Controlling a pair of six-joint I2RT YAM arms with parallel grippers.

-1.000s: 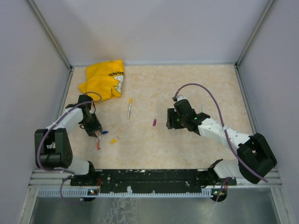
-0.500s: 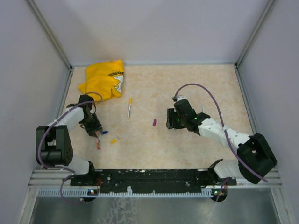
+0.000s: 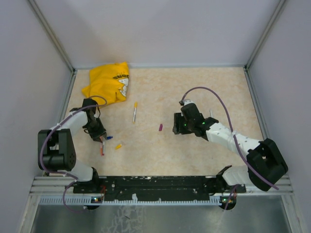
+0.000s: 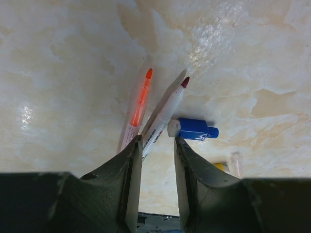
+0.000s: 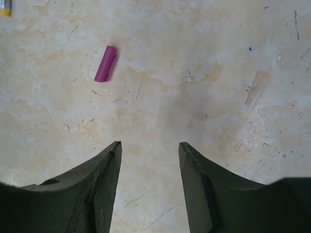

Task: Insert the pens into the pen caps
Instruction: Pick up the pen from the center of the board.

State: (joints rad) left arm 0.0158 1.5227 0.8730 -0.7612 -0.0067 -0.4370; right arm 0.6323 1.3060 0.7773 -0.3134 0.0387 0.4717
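**Red-tipped pen straddled by the left jaws; right jaws held half open near a purple cap**

In the left wrist view the left gripper (image 4: 156, 143) is seen low over the table (image 4: 58, 73). Its jaws are set narrowly apart around the rear end of a white red-tipped pen (image 4: 167, 109). The barrel is laid against the finger on the left of that view and a gap is left beside the other, so no clamp is made out. An orange pen (image 4: 138, 104) is laid just outside that finger. A blue cap (image 4: 197, 130) lies just beside the red-tipped pen.

The right gripper (image 5: 149, 145) is held about half open, with nothing between its fingers. A purple cap (image 5: 105, 63) is seen ahead of it, apart.

From above, a yellow-capped pen (image 3: 135, 111) is seen between the arms. A yellow cap (image 3: 118, 146) lies near the left gripper, and a yellow cloth (image 3: 108, 82) lies at the far left.
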